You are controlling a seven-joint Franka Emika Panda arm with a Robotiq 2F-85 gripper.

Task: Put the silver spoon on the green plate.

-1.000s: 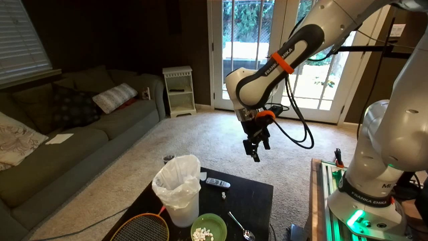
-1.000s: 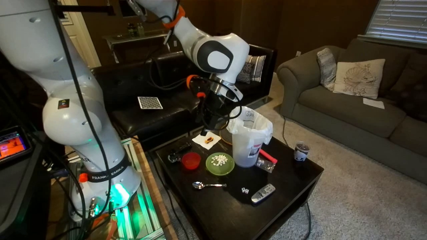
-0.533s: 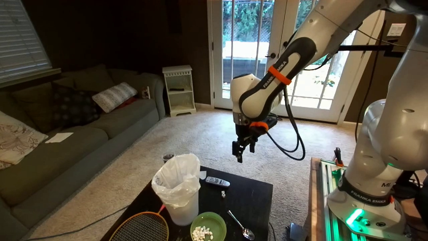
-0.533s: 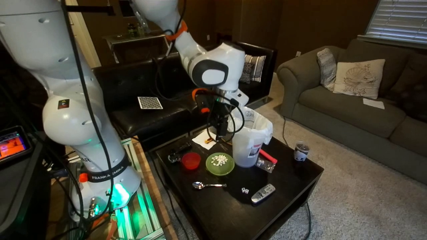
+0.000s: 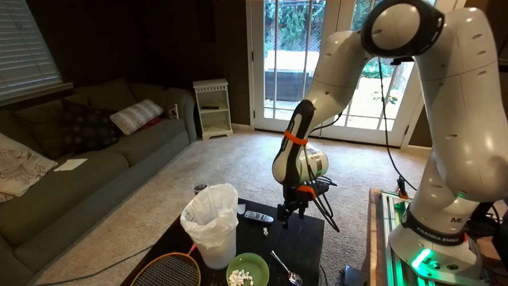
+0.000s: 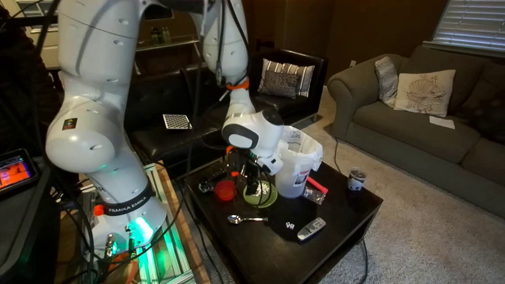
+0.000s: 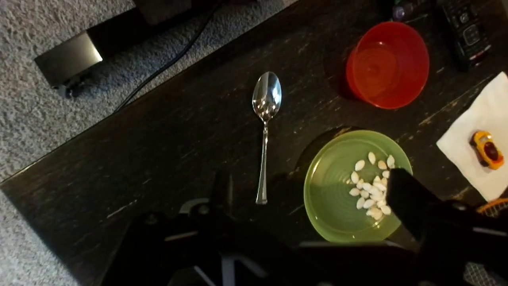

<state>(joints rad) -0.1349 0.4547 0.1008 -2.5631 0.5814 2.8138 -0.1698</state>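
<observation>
wrist view has the silver spoon (image 7: 265, 135) lying flat on the dark worktop (image 7: 178, 139), near the green plate (image 7: 331, 186) but apart from its rim. the pincer (image 7: 311, 180) hangs above with its fingers (image 7: 408, 202) spread wide, one of them hiding part of the plate. white seed-like pieces (image 7: 373, 194) take up one side of that plate. a red bowl (image 7: 389, 65) sits near both spoon and plate; past it lie a black device (image 7: 468, 33) and a white napkin (image 7: 484, 111) carrying a yellow toy car (image 7: 487, 149). in an exterior view, a tall bin (image 6: 287, 185) with a white liner (image 6: 311, 156) stands just beside the green plate, rising well over it; two small cubes (image 6: 290, 225) and a grey remote (image 6: 311, 228) rest off the spoon's handle end, and a cup (image 6: 356, 179) with dark contents stands near a corner. in an exterior view, a strung racket (image 5: 166, 274) lies next to the bin.
</observation>
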